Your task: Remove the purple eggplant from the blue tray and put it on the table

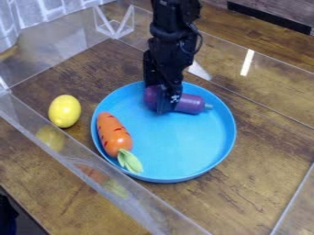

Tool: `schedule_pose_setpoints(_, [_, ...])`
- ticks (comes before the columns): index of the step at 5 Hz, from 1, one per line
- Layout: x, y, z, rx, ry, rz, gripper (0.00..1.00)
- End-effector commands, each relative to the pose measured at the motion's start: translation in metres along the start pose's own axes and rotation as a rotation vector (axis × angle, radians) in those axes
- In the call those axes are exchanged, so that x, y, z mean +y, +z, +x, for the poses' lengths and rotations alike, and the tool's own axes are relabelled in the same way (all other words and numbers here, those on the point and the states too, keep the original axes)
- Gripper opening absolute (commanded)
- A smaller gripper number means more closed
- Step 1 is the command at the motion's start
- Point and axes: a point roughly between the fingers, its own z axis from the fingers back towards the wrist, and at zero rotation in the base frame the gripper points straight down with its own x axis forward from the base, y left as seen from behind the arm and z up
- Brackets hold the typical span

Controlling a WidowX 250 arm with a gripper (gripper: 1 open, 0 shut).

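Carrot (pixel 113 134) shares blue tray (pixel 208 147) with purple eggplant (pixel 190 103); lemon (pixel 64 111) outside

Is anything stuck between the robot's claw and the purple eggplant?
Nothing visible. The gripper is closed around the purple eggplant in the blue tray. The carrot lies off to the side, out of the way.

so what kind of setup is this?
Likely a lab tabletop rig: toy foods, a carrot and lemon, a blue tray on a wooden table, clear plastic sheet alongside.
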Motion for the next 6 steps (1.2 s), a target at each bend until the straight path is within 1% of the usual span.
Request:
schedule_pose_setpoints(1, [0.0,0.005,0.012,-0.035,-0.021,0.027,1.0])
schedule_pose_setpoints(4, [-0.007,-0.019,0.024,-0.038,-0.044,0.03,1.0])
schedule_pose_setpoints(6, [-0.009,-0.03,0.032,-0.039,-0.063,0.028,1.0])
